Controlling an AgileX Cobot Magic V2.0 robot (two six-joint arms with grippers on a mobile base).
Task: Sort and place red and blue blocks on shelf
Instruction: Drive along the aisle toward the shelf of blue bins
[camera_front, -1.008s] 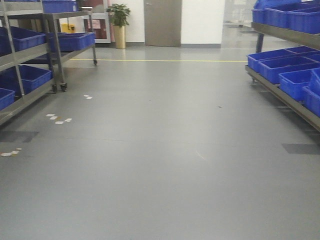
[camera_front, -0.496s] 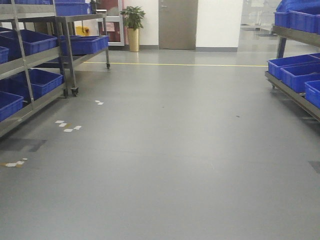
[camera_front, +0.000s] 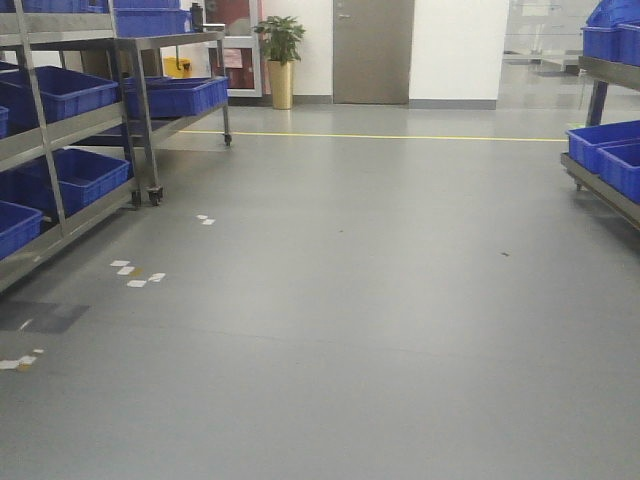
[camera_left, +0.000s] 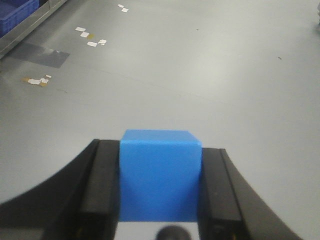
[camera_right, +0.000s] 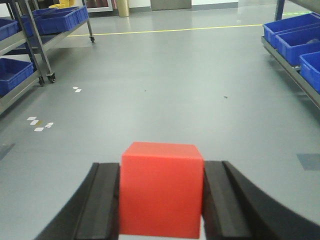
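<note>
The left gripper (camera_left: 160, 152) is pinching the blue block (camera_left: 160, 182) by its flat sides. The right gripper (camera_right: 161, 167) is pinching the red block (camera_right: 161, 192), both over the floor (camera_left: 210, 75). They are looking light and hard.

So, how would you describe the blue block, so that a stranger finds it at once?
Over the grey floor, find the robot's left gripper. Between its two black fingers sits the blue block, a plain sky-blue cube. The right gripper holds the red block, alike in shape; only the colour differs.
</note>
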